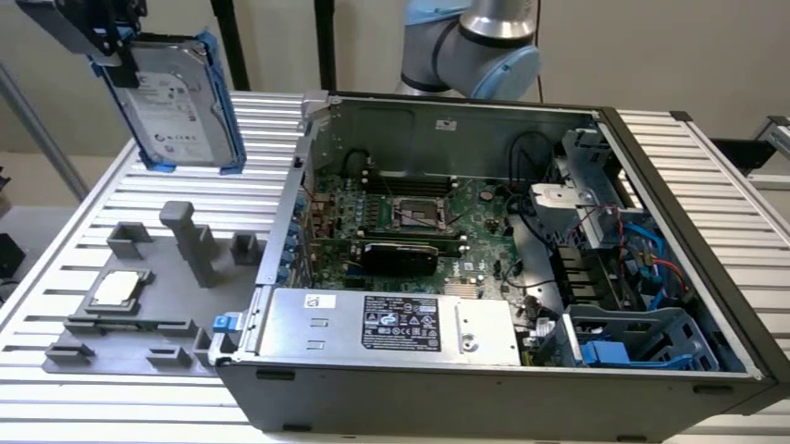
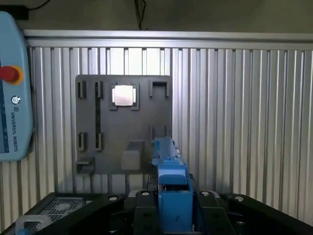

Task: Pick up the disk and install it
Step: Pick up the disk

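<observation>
Hanging tilted in end effector (image 1: 114, 51) | disk (image 1: 179, 97): silver-grey, white label, blue rails

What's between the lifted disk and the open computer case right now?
Nothing stands there. In the exterior view, the stretch between the disk, held aloft in the hand, and the computer case shows bare ribbed table.

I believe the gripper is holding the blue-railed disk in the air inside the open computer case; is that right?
Not quite. The gripper does hold the disk in the air, but outside the open computer case, over the slatted table on the exterior view's left of it; the exterior view shows this.
</observation>
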